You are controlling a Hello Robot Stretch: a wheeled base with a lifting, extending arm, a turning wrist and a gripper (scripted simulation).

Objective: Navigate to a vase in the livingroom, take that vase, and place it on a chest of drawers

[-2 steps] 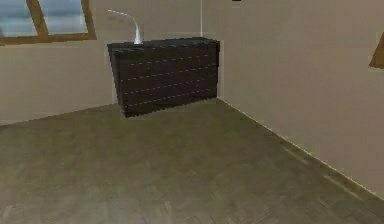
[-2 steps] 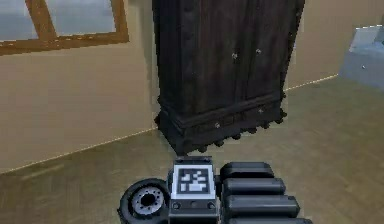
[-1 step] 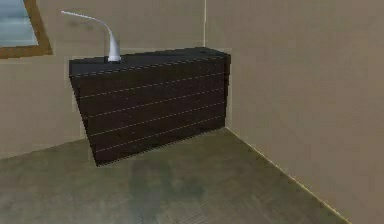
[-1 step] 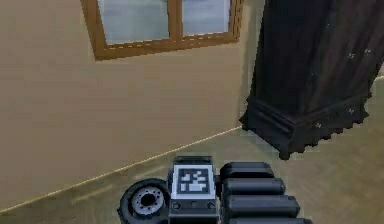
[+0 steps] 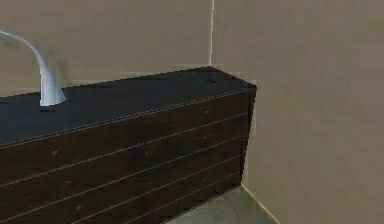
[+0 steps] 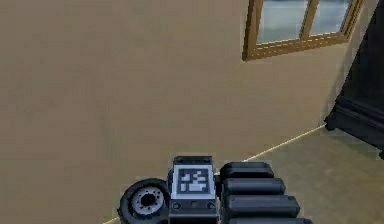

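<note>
- Beige walls (image 5: 300,100) are standing behind everything in the forward view and are meeting in a corner at the far right of the chest. A plain beige wall (image 6: 120,80) is also spanning the far side of the arm side view.
- The chest of drawers (image 5: 130,140), dark with several rows of drawer fronts, is standing against the far wall and running from the forward view's left edge to just short of the corner.
- Pale floor (image 6: 320,155) is lying between the arm and the far wall.
- A wood-framed window (image 6: 300,25) is sitting high on the wall at the far right.
- A dark piece of furniture (image 6: 362,95) is standing at the arm side view's right edge.
- The arm (image 6: 255,195), a dark segmented bar, is lying along the near edge, with a white marker square (image 6: 192,181) and a round dark body (image 6: 145,203) to its left.
- A curved white-grey object (image 5: 50,95) with a flared base is resting on the chest's top, near its left end.
- The jaws: their far end is not resolving, so I cannot tell their state or whether they are holding anything.
</note>
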